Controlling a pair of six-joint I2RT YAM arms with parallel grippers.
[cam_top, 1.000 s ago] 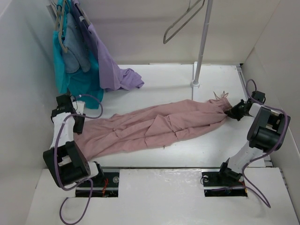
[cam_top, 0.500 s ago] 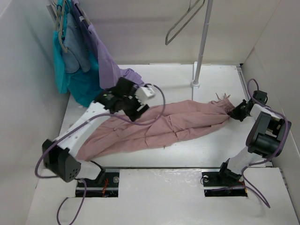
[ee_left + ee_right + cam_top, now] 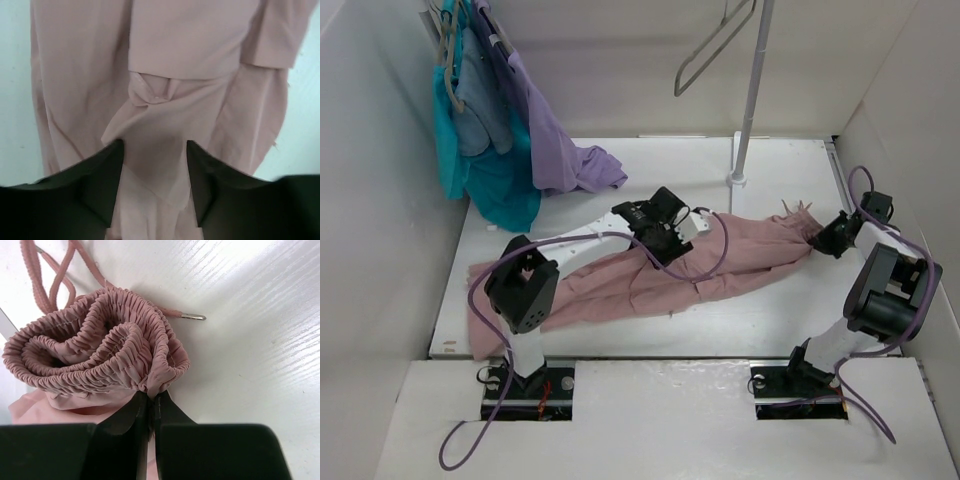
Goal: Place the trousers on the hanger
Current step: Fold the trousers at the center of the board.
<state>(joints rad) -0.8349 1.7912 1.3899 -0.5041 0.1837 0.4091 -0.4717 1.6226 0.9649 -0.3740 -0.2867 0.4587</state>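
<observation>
Trousers (image 3: 745, 250) flat on white table (image 3: 670, 172)

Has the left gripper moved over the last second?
Yes. The left gripper has swung right, from beside the teal garment to above the middle of the trousers, nearer the pole.

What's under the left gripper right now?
The trousers, a creased fold of pink cloth below the parted jaws of the left gripper. The table right under it is covered; bare table shows only beside the cloth.
</observation>
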